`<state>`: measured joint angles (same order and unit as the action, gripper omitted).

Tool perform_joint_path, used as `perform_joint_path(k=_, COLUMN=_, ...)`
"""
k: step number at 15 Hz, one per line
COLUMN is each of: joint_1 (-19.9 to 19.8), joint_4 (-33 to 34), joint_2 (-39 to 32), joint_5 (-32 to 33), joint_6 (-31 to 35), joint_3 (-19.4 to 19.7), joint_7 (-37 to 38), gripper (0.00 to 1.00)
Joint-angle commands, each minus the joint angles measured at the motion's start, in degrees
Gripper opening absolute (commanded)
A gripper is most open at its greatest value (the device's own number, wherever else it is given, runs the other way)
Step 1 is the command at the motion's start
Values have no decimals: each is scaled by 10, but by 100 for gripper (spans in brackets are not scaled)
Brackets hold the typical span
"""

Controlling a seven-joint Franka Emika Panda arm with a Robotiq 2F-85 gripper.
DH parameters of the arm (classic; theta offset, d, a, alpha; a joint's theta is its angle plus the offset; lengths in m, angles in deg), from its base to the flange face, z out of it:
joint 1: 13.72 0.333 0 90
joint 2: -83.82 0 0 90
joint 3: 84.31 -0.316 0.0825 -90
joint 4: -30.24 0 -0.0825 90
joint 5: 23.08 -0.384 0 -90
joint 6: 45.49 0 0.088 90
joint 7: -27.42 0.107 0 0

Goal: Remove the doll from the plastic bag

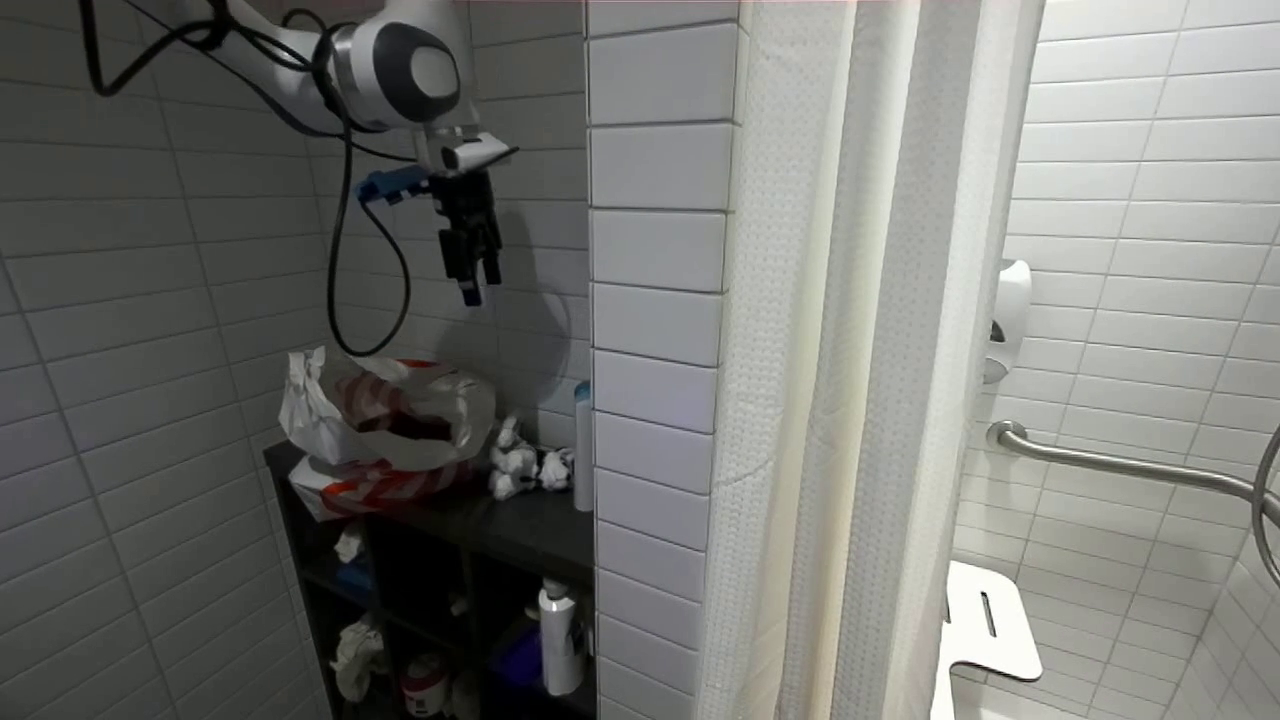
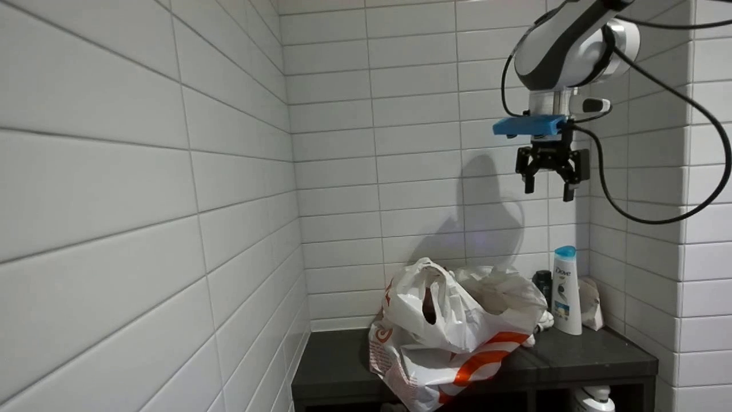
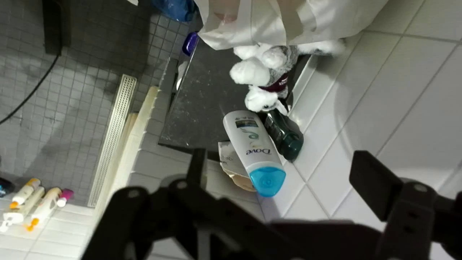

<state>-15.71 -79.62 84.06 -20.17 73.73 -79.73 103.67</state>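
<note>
In an exterior view the gripper (image 2: pixel 549 191) hangs at right, higher than the dark shelf (image 2: pixel 606 352), its jaws released and spread apart. The white-and-grey doll (image 3: pixel 254 70) lies on the shelf outside the plastic bag (image 2: pixel 452 337), with the bag to its left and a Dove bottle (image 2: pixel 566 294) to its right.
</note>
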Motion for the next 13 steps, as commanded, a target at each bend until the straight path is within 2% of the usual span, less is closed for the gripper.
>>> perform_joint_path(k=1, joint_1=14, joint_4=-79, joint_2=105, joint_5=66, joint_6=18, joint_3=-33, joint_7=13, gripper=100)
perform_joint_path(k=3, joint_1=21, joint_4=-114, joint_2=149, joint_5=73, joint_6=21, joint_3=-57, joint_7=3, gripper=100)
perform_joint_path(k=5, joint_1=28, joint_4=-151, joint_2=181, joint_5=53, joint_6=29, joint_3=-78, joint_7=-13, gripper=100)
perform_joint_path(k=10, joint_1=51, joint_4=-275, joint_2=228, joint_5=-75, joint_6=122, joint_3=-75, joint_7=-124, gripper=100)
perform_joint_path(k=11, joint_1=31, joint_4=-224, joint_2=203, joint_5=-47, joint_6=85, joint_3=-99, joint_7=-85, gripper=100)
perform_joint_path(k=13, joint_1=31, joint_4=-258, joint_2=211, joint_5=-67, joint_6=110, joint_3=-96, joint_7=-111, gripper=100)
